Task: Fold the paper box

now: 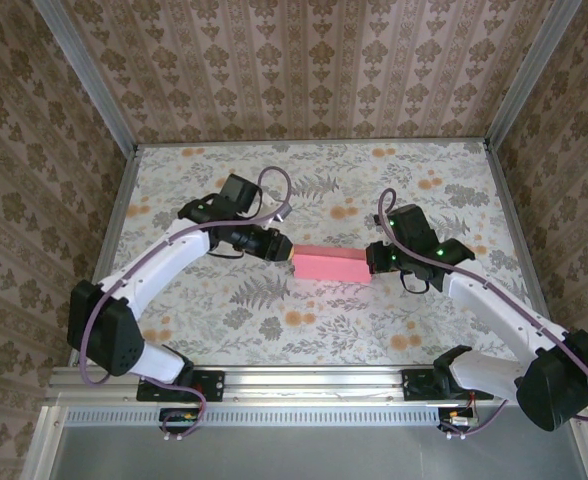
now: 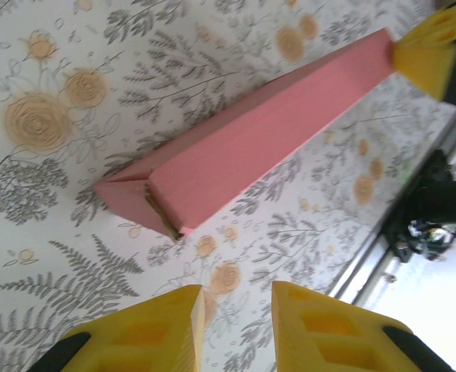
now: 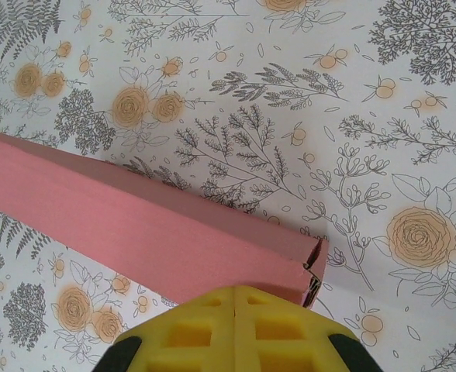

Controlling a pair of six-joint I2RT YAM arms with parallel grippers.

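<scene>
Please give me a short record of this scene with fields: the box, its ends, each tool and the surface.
object: paper box, pink, slim, already folded into box shape
position: held up above the floral table, between the two tools
box end near left tool: flap slightly ajar, thin gap visible
left tool: open, just short of that end, not touching
right tool: shut, tips at the opposite end, gripping it
gripped by: right tool
</scene>
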